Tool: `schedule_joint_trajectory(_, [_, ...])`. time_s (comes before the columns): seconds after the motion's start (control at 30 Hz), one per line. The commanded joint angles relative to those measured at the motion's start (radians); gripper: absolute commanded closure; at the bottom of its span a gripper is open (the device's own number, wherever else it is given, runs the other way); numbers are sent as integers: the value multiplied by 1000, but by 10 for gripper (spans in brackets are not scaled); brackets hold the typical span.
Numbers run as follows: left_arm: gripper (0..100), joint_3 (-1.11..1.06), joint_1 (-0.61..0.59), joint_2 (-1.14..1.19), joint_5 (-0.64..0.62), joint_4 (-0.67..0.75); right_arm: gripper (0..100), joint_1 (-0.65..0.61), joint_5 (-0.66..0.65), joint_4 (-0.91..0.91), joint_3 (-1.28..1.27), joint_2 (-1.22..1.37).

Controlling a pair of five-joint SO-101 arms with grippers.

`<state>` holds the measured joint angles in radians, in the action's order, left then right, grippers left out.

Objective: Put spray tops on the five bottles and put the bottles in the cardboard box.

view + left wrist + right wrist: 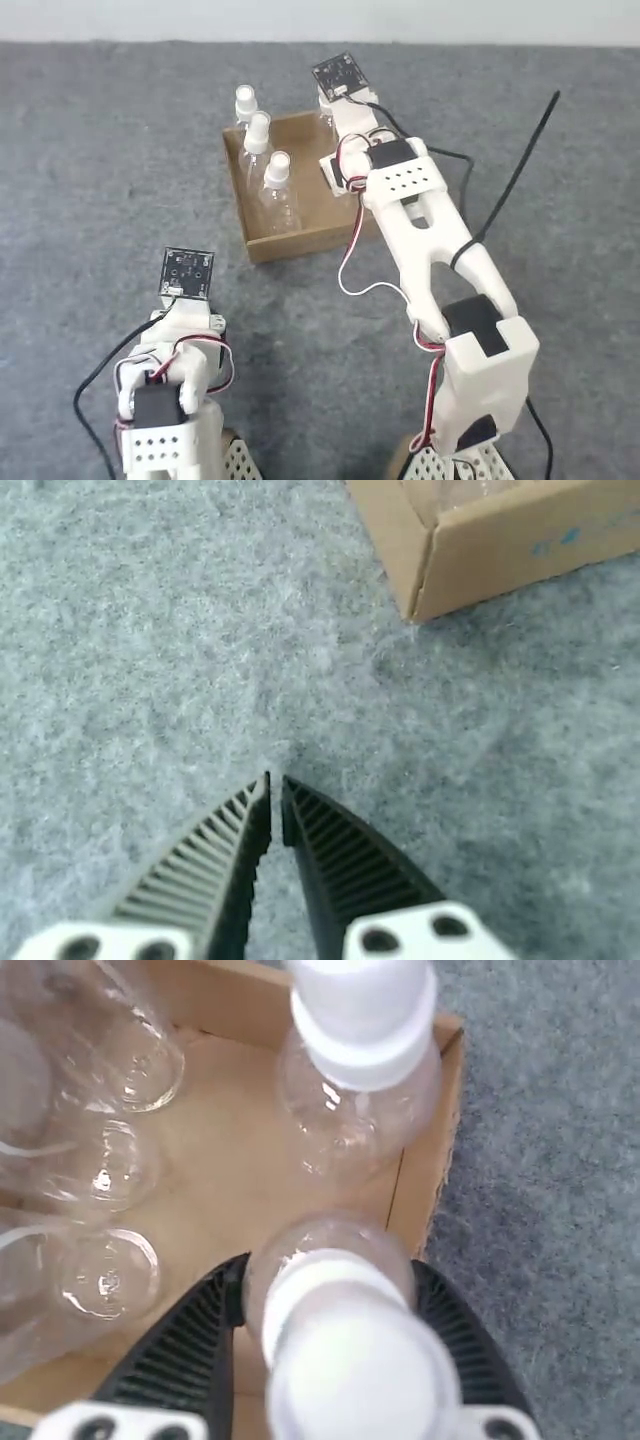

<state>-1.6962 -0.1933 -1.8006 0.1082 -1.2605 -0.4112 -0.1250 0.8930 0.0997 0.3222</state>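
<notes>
Right wrist view: the right gripper [330,1272] is partly open around a clear plastic bottle [330,1250] below its white spray top [350,1360]. The bottle stands upright at the 2 o'clock corner of the brown cardboard box [425,1175], apart from the other bottles [110,1160]. The left gripper [276,785], jaws together, idles at 7 o'clock.

We see the table [100,180] covered in grey, fuzzy, felt-like cloth, mottled up close, and a pale strip of wall [300,18] along the top of the frame.
</notes>
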Motion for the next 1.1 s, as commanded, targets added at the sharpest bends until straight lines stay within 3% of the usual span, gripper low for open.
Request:
schedule_joint_trajectory(0.0, [988, 12, -3, -23, 9, -3, 808, 10, 15, 8, 63, -27])
schedule_joint_trajectory(0.4, [988, 12, -3, -23, 9, -3, 630, 2, 17, 53, 63, -36])
schedule_joint_trajectory(1.07, [988, 12, -3, -23, 9, -3, 632, -33, 17, 225, 63, -156])
